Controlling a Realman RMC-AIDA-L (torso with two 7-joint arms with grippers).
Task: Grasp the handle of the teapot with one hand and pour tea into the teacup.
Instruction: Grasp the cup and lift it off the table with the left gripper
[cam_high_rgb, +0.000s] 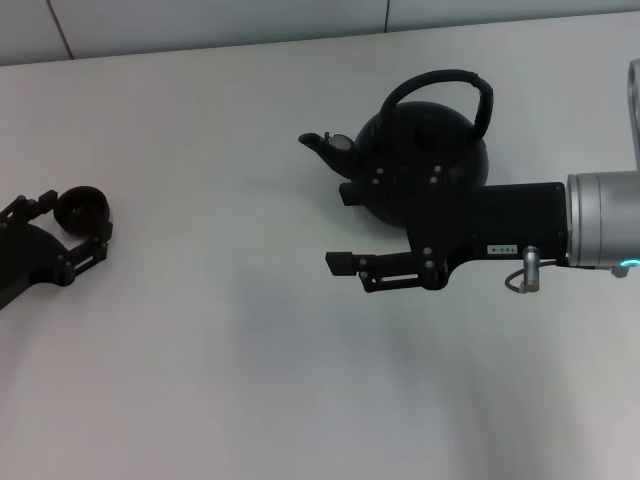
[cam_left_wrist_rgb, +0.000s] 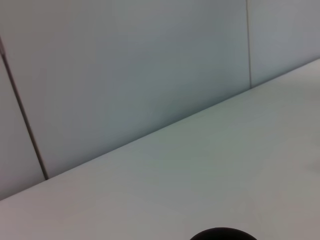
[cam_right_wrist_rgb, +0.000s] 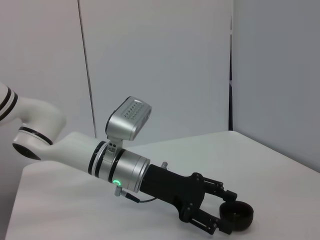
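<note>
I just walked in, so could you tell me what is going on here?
The left claw holds the small teacup at the table's left side. The right claw is open, hanging in front of the black teapot; its arched handle is not yet grasped, so nothing is being poured.

No readable text is showing anywhere. A small white label (cam_high_rgb: 501, 249) is sitting on the right gripper's (cam_high_rgb: 343, 228) black body at centre right, its print too tiny to read.
</note>
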